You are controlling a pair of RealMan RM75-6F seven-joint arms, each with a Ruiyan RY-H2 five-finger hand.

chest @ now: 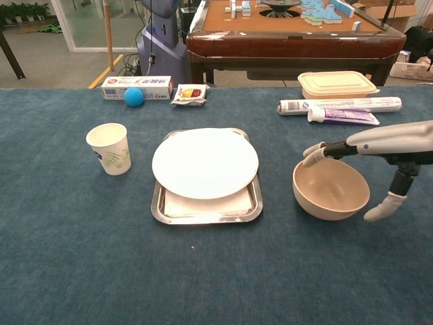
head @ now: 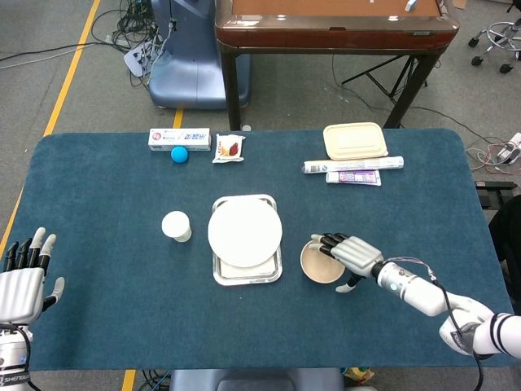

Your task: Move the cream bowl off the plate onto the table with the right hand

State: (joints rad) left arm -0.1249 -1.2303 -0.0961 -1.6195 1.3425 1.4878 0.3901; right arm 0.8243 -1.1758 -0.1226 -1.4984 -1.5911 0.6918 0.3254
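Note:
The cream bowl (chest: 331, 190) (head: 321, 262) stands upright on the blue table, just right of the metal tray (chest: 206, 211) that carries the white plate (chest: 205, 162) (head: 244, 231). My right hand (chest: 379, 143) (head: 352, 256) hovers over the bowl's right side. Its fingers (chest: 315, 152) reach above the far rim, and its thumb (chest: 380, 208) hangs a little clear of the bowl's outer wall. Nothing is gripped. My left hand (head: 24, 281) is at the table's front left edge, fingers spread and holding nothing.
A paper cup (chest: 109, 147) stands left of the tray. Along the far side lie a blue ball (chest: 134, 96), a long box (chest: 137, 85), a snack packet (chest: 190, 93), a lidded container (chest: 336, 84), a long white roll and a toothpaste tube (chest: 342, 110).

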